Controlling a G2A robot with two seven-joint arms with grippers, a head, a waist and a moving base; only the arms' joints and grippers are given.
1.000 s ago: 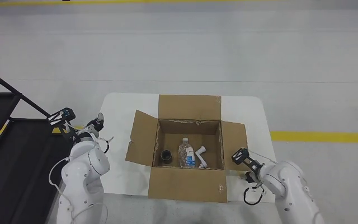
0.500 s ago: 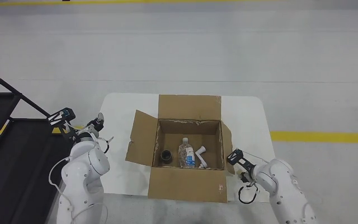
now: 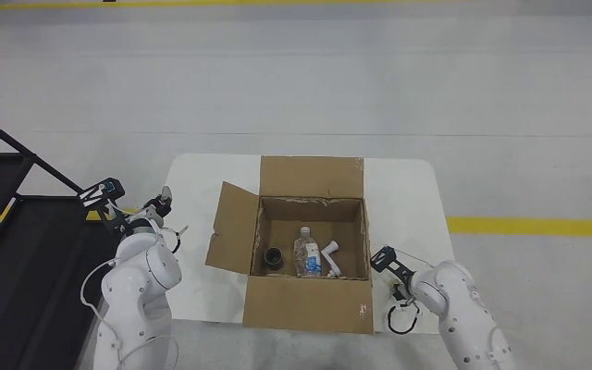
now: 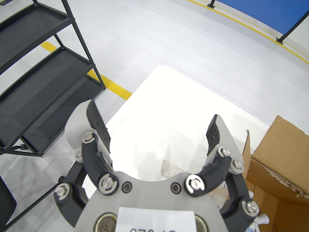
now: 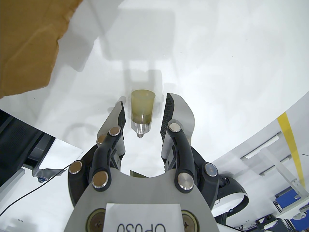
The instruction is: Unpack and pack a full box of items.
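**Right pincer straddles a small stud-ended plug beside the open box**

In the top view, your cardboard box (image 3: 305, 303) sits mid-frame on the white table (image 3: 407, 190). Its flaps are open, and the card is matte brown with ragged edges. Inside lie a clear bottle (image 3: 308, 252), a black ring (image 3: 275, 257) and a white part (image 3: 334, 260). Your right gripper (image 3: 380, 261) is at lower right, just beside the box's right wall.

In the right wrist view, that gripper is partly open, with a plug (image 5: 142, 111) in the gap between its ribbed black pads (image 5: 166, 113). A sliver of table shows on each side, so I judge the plug framed, not clamped. It is a short tapered cylinder. The wide far end is dull, translucent yellow, and the end nearer the wrist is a bright metal collar with a threaded stud. Its long axis runs in line with the fingers. This arm is much the nearer, and closing would meet the plug's rounded sides.

Your left gripper (image 4: 153, 111) hangs wide open and empty over the table's corner, at the left of the top view.
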